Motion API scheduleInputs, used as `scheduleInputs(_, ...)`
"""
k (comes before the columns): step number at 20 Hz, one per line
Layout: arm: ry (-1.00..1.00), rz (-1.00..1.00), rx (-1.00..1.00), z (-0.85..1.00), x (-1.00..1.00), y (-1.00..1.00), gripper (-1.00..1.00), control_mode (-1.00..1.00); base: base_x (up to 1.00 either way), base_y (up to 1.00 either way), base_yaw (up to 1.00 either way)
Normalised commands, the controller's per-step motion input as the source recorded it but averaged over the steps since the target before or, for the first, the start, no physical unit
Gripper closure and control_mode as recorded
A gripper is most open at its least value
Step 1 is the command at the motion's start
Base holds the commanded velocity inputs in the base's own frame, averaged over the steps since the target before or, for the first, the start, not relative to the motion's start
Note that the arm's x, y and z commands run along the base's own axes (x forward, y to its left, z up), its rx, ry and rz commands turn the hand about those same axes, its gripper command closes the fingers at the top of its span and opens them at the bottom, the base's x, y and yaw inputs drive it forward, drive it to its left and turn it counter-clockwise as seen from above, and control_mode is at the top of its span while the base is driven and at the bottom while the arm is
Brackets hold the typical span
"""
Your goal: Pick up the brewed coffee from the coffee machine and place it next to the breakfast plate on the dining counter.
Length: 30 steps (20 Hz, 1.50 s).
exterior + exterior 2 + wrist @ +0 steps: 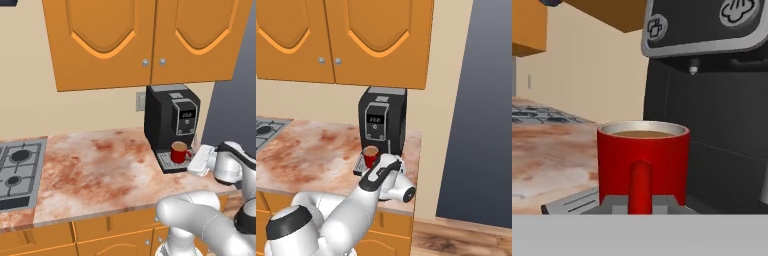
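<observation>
Hand view puts the red mug point(643, 165) on the coffee machine's point(712, 100) drip tray point(572, 202), handle toward the gripper point(641, 204), whose jaws flank that handle without my being able to tell their grip, so a skewed pinch could spill coffee.

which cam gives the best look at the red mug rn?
Hand view: the red mug sits large and centred, handle facing the camera, brown coffee visible at the rim. Left base view shows it small on the coffee machine's drip tray, handle to the right. Right base view shows it partly hidden behind the arm.
</observation>
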Motion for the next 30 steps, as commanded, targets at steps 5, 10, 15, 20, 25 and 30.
scheduleInputs(5,-0.12,0.12,0.00,0.64,-0.43,0.07,1.00,-1.00,0.00,0.00,0.00)
scheduleInputs(10,0.00,0.15,0.00,0.68,-0.44,0.18,1.00,-1.00,0.00,0.00,0.00)
scheduleInputs(15,0.00,0.22,-0.01,0.12,-0.67,0.26,1.00,-1.00,0.00,0.00,0.00)
scheduleInputs(20,0.00,0.14,0.00,0.01,-0.20,0.02,1.00,-1.00,0.00,0.00,0.00)
scheduleInputs(25,0.00,0.01,0.00,0.00,0.07,0.00,1.00,1.00,-0.04,0.00,0.02)
scheduleInputs(30,0.00,0.00,0.00,0.00,0.00,0.00,1.00,1.00,-0.92,0.40,0.41)
